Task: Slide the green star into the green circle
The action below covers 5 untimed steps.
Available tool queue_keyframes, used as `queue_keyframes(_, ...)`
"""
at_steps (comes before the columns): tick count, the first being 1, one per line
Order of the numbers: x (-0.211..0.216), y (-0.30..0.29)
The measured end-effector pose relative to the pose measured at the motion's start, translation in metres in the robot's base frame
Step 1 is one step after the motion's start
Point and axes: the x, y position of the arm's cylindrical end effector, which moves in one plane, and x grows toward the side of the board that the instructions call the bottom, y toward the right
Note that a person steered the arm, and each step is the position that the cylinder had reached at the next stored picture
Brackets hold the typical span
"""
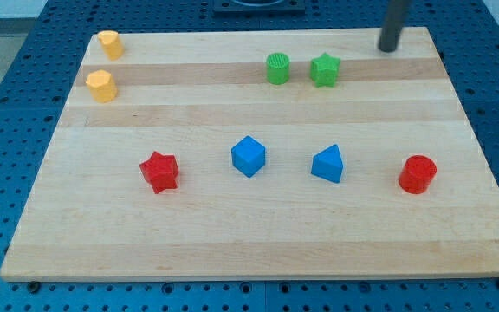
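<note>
The green star (325, 69) sits near the view's top, right of centre, on the wooden board (249, 234). The green circle (277, 68) stands just to its left with a narrow gap between them. My tip (389, 48) is at the view's top right, above and to the right of the green star, well apart from it.
Two yellow blocks (110, 43) (101, 86) stand at the top left. A red star (159, 171), a blue cube (249, 156), a blue wedge-like block (328, 164) and a red cylinder (417, 174) form a row across the middle. The board's far edge lies just behind my tip.
</note>
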Motion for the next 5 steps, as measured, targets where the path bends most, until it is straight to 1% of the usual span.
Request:
queue_keyframes(1,0.038,0.008)
queue_keyframes(2,0.067,-0.013)
queue_keyframes(3,0.079,-0.065)
queue_keyframes(4,0.057,-0.107)
queue_keyframes(5,0.013,-0.14)
